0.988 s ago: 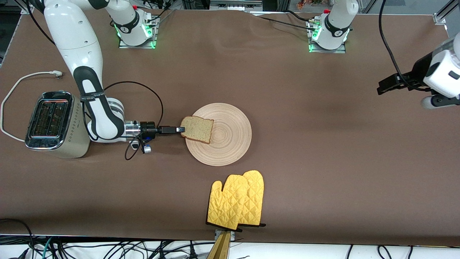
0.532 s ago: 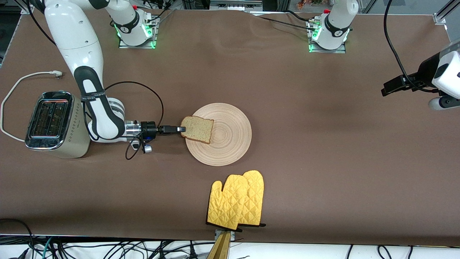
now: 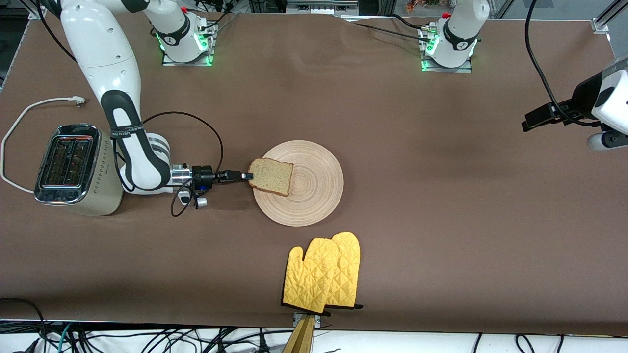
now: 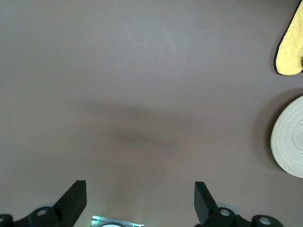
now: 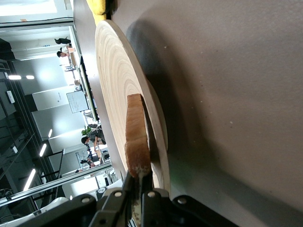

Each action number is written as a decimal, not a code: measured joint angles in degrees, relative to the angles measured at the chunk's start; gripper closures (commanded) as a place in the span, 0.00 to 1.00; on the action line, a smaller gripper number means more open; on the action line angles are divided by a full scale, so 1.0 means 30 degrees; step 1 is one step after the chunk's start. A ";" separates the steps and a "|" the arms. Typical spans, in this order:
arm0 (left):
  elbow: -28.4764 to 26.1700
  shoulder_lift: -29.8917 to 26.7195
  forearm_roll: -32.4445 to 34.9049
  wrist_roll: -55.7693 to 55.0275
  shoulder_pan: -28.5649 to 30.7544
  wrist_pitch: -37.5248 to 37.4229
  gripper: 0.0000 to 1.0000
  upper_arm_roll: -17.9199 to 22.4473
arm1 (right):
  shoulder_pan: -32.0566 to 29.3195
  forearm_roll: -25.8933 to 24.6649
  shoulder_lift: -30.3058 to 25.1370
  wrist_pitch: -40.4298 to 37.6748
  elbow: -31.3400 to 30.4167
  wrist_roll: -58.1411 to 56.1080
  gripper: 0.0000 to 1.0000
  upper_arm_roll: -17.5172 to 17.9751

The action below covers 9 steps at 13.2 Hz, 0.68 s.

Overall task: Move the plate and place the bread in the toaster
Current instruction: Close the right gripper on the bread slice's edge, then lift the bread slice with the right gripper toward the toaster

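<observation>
A pale wooden plate point(image 3: 314, 191) with ring grooves lies mid-table. The brown speckled bread point(image 3: 271, 176) rests on the plate's rim toward the right arm's end. My right gripper point(image 3: 247, 175) reaches in low from the toaster's side and is shut on the bread's crust edge; in the right wrist view the crust point(image 5: 136, 137) sits pinched between the jaws, against the plate point(image 5: 113, 85). The cream toaster point(image 3: 76, 169) with chrome top stands at the right arm's end, slots up. My left gripper point(image 4: 139, 196) hangs open over bare cloth at the left arm's end.
A pair of yellow oven mitts point(image 3: 324, 272) lies near the table's front edge, nearer the camera than the plate. The toaster's white cord point(image 3: 29, 110) curls beside it. A black cable loops point(image 3: 196, 147) around the right wrist. Brown cloth covers the table.
The right gripper's jaws have closed onto the bread's edge, and the slice has shifted slightly. The left arm has drifted a little toward its end of the table.
</observation>
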 measured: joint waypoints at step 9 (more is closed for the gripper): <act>0.0528 0.0000 0.0000 0.0052 0.0956 0.0179 0.00 0.0169 | -0.0119 -0.4314 -0.1474 -0.0074 0.1963 0.3449 1.00 -0.1119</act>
